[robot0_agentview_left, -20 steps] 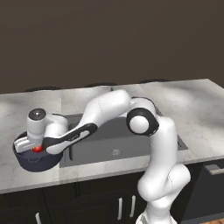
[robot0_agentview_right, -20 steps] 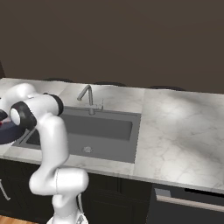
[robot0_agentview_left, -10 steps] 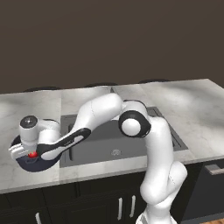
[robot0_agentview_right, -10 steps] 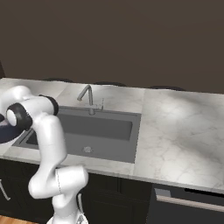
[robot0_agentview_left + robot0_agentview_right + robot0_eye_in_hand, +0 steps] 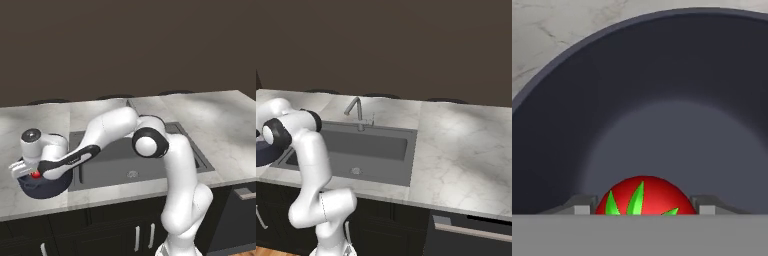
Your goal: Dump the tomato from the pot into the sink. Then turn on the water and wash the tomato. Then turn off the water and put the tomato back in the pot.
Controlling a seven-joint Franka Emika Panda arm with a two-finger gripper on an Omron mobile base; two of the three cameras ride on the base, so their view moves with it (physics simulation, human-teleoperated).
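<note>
You have one tomato (image 5: 643, 196), one pot (image 5: 46, 186), one sink (image 5: 363, 150) with one faucet (image 5: 357, 113), and one gripper (image 5: 643, 206).

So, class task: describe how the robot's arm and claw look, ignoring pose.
The arm is glossy white and rounded, with dark joint bands, a grey disc cap and no visible cables. The claw has two small grey finger tips.

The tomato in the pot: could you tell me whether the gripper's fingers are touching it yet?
Cannot tell. In the hand view the tomato sits between the fingertips, but the contact edges are hidden at the bottom.
</note>
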